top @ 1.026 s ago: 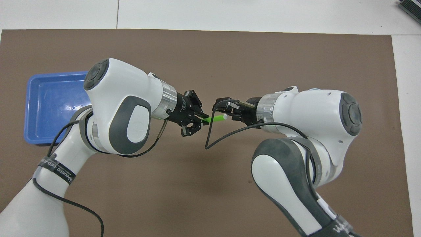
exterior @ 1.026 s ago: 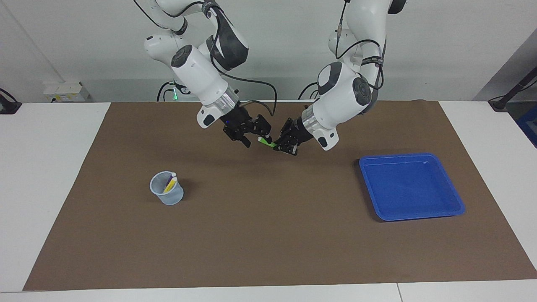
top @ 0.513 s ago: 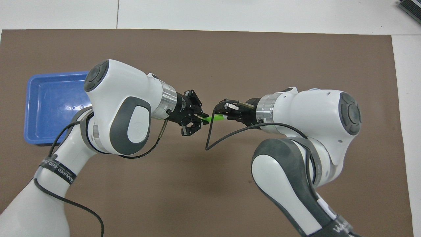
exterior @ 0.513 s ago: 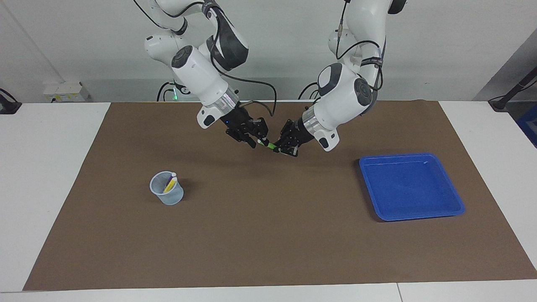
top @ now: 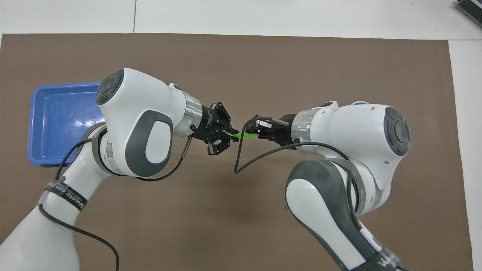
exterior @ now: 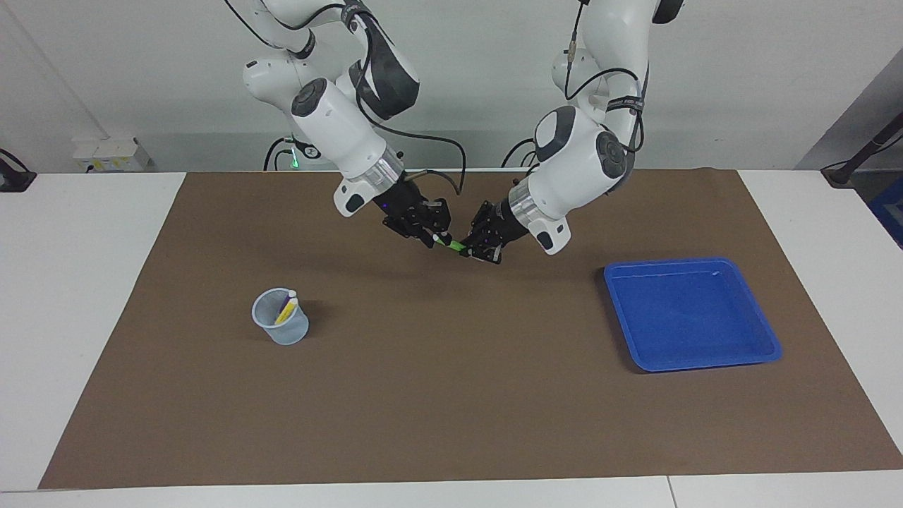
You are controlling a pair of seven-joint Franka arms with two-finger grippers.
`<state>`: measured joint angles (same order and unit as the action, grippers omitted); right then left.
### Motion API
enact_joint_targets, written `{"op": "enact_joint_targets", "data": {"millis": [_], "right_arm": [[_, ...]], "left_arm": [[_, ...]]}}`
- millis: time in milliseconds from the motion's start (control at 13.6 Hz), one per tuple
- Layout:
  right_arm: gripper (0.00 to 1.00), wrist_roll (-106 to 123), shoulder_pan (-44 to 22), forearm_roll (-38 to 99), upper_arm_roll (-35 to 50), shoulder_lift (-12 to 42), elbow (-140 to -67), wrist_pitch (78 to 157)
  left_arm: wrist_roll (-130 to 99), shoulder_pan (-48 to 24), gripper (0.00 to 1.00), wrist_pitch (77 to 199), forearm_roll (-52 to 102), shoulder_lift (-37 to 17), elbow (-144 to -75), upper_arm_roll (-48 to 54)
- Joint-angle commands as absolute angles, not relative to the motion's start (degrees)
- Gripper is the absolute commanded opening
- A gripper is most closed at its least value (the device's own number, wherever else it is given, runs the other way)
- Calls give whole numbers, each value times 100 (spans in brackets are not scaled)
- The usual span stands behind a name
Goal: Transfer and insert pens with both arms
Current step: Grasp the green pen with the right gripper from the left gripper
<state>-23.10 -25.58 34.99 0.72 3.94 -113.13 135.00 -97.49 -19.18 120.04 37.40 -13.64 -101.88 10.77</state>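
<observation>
Across the white table [exterior: 85, 296] lies a broad brown mat [exterior: 451, 395], with a pale wall rising at the robots' end. On the mat toward the right arm's end stands a clear plastic cup [exterior: 281, 319], upright, holding the yellow pen [exterior: 286, 312] and the purple pen [exterior: 284, 304], both leaning with pale ends up at the rim. Toward the left arm's end sits a blue tray [exterior: 693, 314], shallow and square, with nothing visible in it. Over the middle of the mat, between cup and tray and nearer to the robots than either, the two grippers meet in the air. The left gripper [exterior: 471, 248] has its fingertips pinched tight on one end of the green pen [exterior: 451, 244], which hangs tilted above the mat. The right gripper [exterior: 434, 238] reaches the pen's other end, its fingers narrowed about the pale tip; whether they actually press on it cannot be told. From above, the green pen [top: 244, 135] shows as a short bright bar bridging the left gripper [top: 230, 137] and the right gripper [top: 254, 131].
</observation>
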Motion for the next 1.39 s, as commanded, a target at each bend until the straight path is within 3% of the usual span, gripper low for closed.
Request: {"op": "enact_joint_targets", "data": {"millis": [0, 513, 733, 1026, 1319], "right_arm": [[41, -2250, -2584, 3639, 53, 308, -11417, 13482], [32, -2259, -2584, 3639, 53, 308, -11417, 13482], [22, -2250, -2584, 3639, 53, 308, -11417, 13482], [0, -2233, -2575, 3639, 53, 308, -11417, 13482], [0, -2232, -2575, 3630, 53, 316, -11391, 13474]], "left_arm": [[-9791, -1942, 0, 12120, 3867, -1222, -10362, 1046], [-9800, -1925, 0, 12120, 3867, -1222, -10362, 1046], [-9800, -1934, 0, 12129, 3867, -1222, -10362, 1046], [-9800, -1916, 0, 12112, 3858, -1222, -10362, 1037], [-9800, -1881, 0, 12067, 3858, -1222, -10345, 1037]]}}
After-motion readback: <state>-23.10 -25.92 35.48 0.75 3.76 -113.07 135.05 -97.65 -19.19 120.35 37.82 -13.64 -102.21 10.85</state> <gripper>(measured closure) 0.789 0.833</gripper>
